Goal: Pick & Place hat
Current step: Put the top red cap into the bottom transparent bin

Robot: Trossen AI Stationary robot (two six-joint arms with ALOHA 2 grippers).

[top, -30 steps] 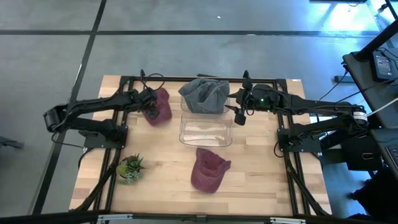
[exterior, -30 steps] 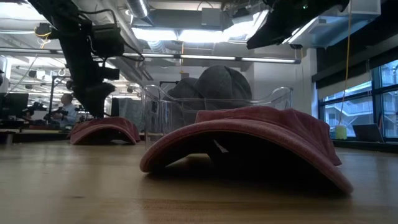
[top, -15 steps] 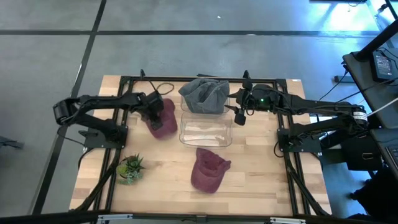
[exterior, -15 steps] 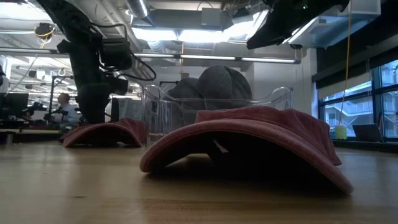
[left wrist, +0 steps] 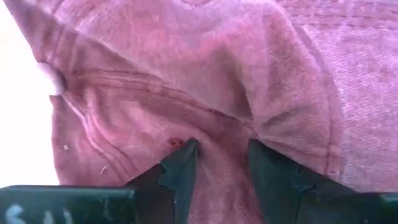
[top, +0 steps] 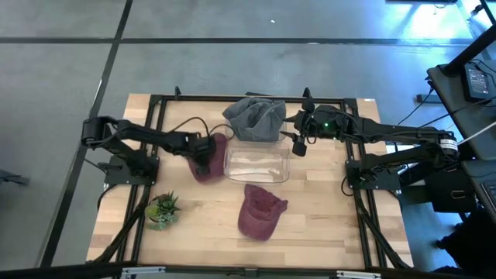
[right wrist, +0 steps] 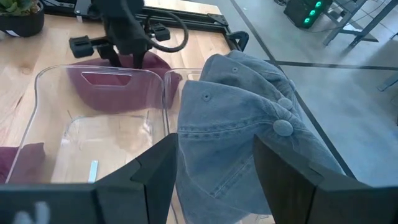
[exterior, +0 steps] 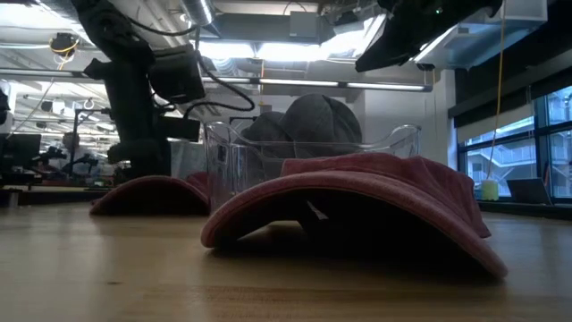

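My left gripper (top: 203, 152) is closing on a maroon hat (top: 212, 157) that lies just left of the clear plastic bin (top: 256, 161). The hat also shows in the low view (exterior: 150, 193), with its rim on the table. A second maroon hat (top: 260, 211) lies nearer the front edge. A grey hat (top: 254, 118) sits in a second clear bin behind the empty one. My right gripper (top: 297, 144) is open and empty at the bin's far right corner, with the grey hat (right wrist: 242, 118) just ahead of it. My left gripper is closing on a raised fold of the maroon hat's crown (left wrist: 219, 134) between its two fingers (left wrist: 181, 167). The fingers come from above, pointing down. The hat stays on the table under the gripper, with its lower edge (exterior: 134, 207) on the wood.
A small potted plant (top: 161, 209) stands at the near left. The black frame rails (top: 232, 98) run around the table. Bare wood shows between the bin and the near maroon hat.
My left gripper has gone toward the table's right and near edges, toward the bin, and is now closing on the maroon hat. The hat has slid along the table with it, from the far left up against the bin's left wall.
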